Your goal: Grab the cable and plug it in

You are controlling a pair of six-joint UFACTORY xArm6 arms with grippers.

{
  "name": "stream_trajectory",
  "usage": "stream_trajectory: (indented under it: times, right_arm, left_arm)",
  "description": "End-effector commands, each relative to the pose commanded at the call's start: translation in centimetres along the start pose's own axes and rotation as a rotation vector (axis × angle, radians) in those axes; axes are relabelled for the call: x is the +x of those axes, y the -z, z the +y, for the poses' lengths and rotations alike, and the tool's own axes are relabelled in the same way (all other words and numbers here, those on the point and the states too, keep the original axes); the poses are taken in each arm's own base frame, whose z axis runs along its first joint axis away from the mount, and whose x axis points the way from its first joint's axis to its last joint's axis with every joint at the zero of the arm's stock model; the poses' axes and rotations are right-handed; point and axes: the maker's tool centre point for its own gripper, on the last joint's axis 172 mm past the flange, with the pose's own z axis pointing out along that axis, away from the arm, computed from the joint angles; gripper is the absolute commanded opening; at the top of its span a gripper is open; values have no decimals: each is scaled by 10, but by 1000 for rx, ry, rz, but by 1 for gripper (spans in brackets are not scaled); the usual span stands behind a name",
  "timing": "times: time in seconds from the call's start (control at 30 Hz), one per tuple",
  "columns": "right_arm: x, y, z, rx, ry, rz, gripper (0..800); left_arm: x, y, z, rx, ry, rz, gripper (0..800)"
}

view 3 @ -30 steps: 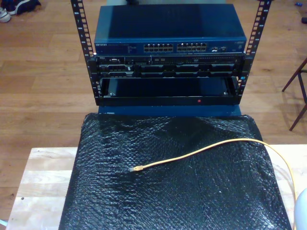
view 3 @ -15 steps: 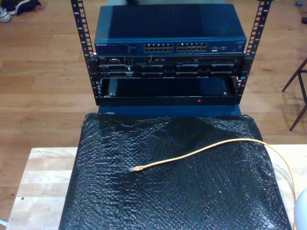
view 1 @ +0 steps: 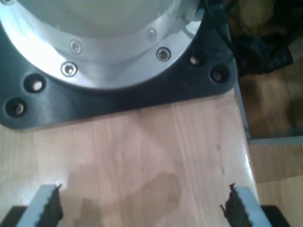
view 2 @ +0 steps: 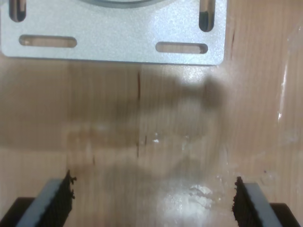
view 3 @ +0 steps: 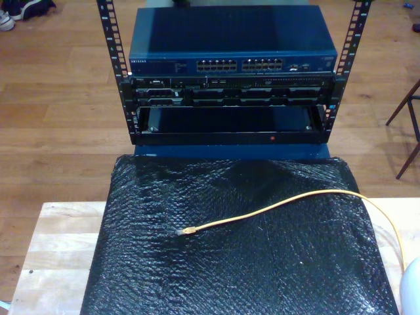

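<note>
My first gripper (view 1: 140, 208) hung over bare desk (view 1: 156, 156), jaws spread wide, nothing between them, and a black base plate (view 1: 118, 101) with a silver flange (view 1: 94, 42) lay just ahead of it. My second gripper (view 2: 154, 201) was the same story: jaws wide apart, empty, over pale wood with a slotted metal plate (view 2: 113, 45) ahead.

The cable (view 3: 289, 200) lay on the black mat (view 3: 262, 262) that covered the middle of the desk. Its plug (view 3: 186, 231) rested near the mat's centre, a little toward the exterior view's left. From there the yellow line arced up toward the mat's far corner at the exterior view's right, then ran down along that side's edge onto bare wood.

Past the desk's far edge stood the rack (view 3: 115, 72), the blue switch (view 3: 230, 42) on top with its port row facing the desk. A dark unit (view 3: 230, 92) sat directly below it, and an open bay (view 3: 230, 121) under that.
</note>
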Motion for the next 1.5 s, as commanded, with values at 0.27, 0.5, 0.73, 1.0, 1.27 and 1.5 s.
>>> stream_trajectory:
  times: [0.27,0.5,0.73,1.0,1.27,1.5]
  right_arm:
    - [9,38,6,-13,7,76,800]
    - [1,75,12,-17,-52,71,800]
    - [-15,103,17,-14,-196,21,800]
    - [-28,135,66,-51,-313,14,800]
    - [-24,165,115,-36,-402,72,800]
    - [4,176,161,-30,-441,221,800]
  left_arm:
    - [5,28,5,-7,9,32,800]
    - [12,62,9,-10,26,72,800]
    - [6,81,1,26,45,54,800]
    - [8,103,-15,74,63,66,800]
    - [24,131,-41,41,67,105,800]
    - [36,142,-72,36,102,125,800]
